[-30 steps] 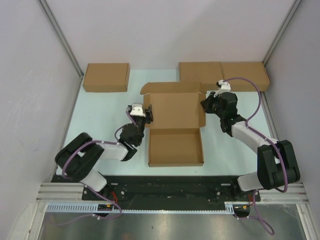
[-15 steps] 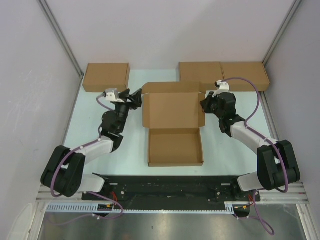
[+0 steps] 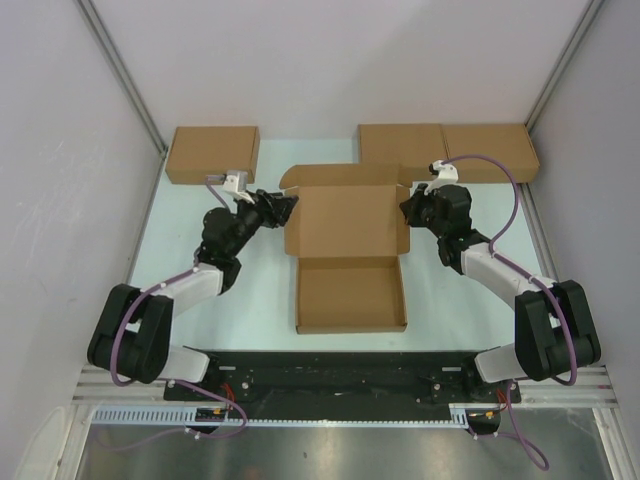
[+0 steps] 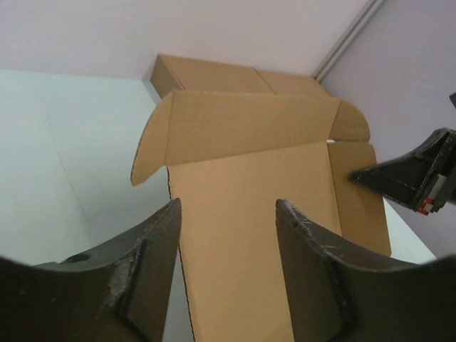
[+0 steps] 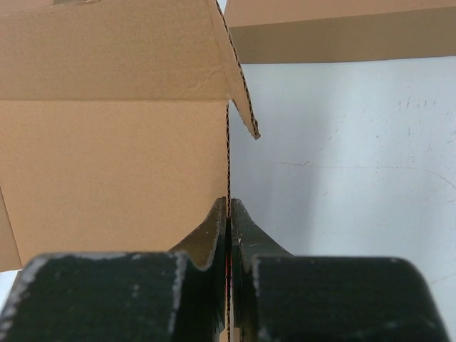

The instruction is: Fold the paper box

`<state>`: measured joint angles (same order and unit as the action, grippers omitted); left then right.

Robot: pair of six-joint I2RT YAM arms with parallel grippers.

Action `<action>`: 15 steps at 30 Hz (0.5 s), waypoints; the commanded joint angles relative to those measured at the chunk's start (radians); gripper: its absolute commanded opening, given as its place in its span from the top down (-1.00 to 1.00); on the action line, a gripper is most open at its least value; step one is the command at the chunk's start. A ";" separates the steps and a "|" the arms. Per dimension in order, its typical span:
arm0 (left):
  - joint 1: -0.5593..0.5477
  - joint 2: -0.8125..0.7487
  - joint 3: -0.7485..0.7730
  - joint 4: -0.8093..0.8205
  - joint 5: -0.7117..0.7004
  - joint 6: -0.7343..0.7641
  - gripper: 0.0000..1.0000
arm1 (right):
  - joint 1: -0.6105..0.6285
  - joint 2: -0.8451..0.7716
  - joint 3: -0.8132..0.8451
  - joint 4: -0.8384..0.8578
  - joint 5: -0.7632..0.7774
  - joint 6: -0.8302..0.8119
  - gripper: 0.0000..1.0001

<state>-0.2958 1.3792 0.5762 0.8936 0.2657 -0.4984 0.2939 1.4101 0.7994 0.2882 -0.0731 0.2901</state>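
Table top (image 3: 190, 250): pale mint-green, matt, faintly scuffed, evenly lit.
Back wall (image 3: 340, 60): plain white panel, set at the far edge.
Left wall (image 3: 60, 200) and right wall (image 3: 600, 170): plain white panels, by which the table is enclosed.
Corner posts (image 3: 120, 70): silver metal profiles, seen at both far corners.
Near edge: aluminium rail (image 3: 110, 380), slotted white cable duct (image 3: 330, 417), brushed metal sheet (image 3: 350, 455).
Light: diffuse; only soft shadows are cast.

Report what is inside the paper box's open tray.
Nothing: the paper box tray shows only bare cardboard floor and low walls. The lid is lifted clear of it; any sliver tight against the walls cannot be seen.
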 commanded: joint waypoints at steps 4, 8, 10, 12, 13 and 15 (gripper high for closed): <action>0.006 0.064 0.083 -0.108 0.075 -0.020 -0.03 | 0.013 -0.022 0.044 0.015 0.009 -0.014 1.00; 0.006 0.107 0.091 -0.122 0.058 -0.025 0.04 | 0.011 -0.025 0.043 0.016 0.010 -0.012 1.00; 0.006 0.113 0.091 -0.127 0.049 -0.023 0.08 | 0.011 -0.025 0.044 0.011 0.009 -0.012 1.00; 0.010 0.113 0.094 -0.140 0.033 -0.017 0.03 | 0.011 -0.025 0.044 0.009 0.009 -0.016 1.00; 0.014 0.107 0.090 -0.139 0.029 -0.017 -0.03 | 0.011 -0.026 0.044 0.009 0.007 -0.014 1.00; 0.021 0.069 0.068 -0.113 0.023 -0.023 -0.13 | 0.011 -0.028 0.043 0.009 0.009 -0.017 1.00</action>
<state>-0.2920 1.4963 0.6357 0.7506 0.3016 -0.5083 0.3000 1.4101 0.8009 0.2878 -0.0681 0.2867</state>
